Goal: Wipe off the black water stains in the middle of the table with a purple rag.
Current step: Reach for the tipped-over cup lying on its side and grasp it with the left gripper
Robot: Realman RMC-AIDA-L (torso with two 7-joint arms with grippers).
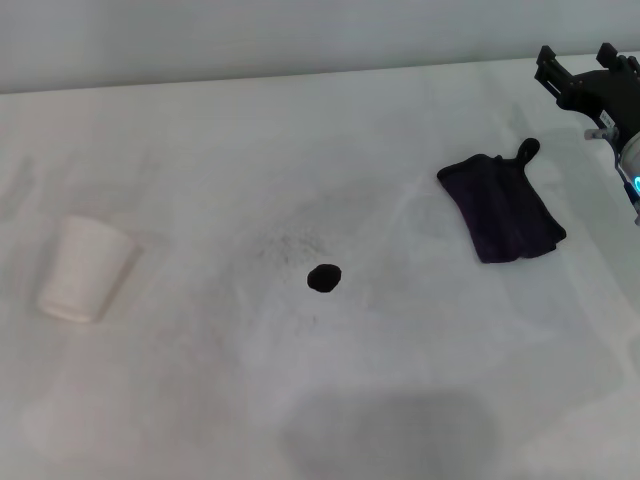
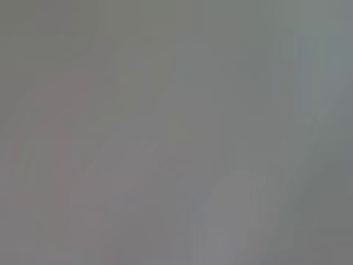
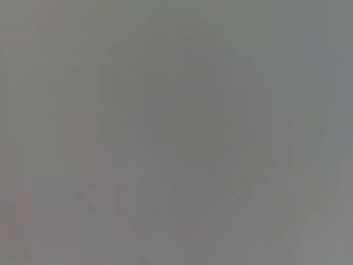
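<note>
In the head view the black water stain (image 1: pixel 324 277) is a small round blot near the middle of the white table (image 1: pixel 200 400). The purple rag (image 1: pixel 502 207) lies folded to the right of it, its loop tab (image 1: pixel 528 150) pointing to the far side. My right gripper (image 1: pixel 580 62) is at the far right edge, beyond the rag and apart from it, with its two black fingers spread and nothing between them. The left gripper is out of view. Both wrist views show only plain grey.
A white cup (image 1: pixel 84 269) lies on its side at the left of the table. Faint grey speckled smudges (image 1: pixel 290 240) spread just beyond the stain. A soft shadow (image 1: pixel 390 430) falls on the near middle of the table.
</note>
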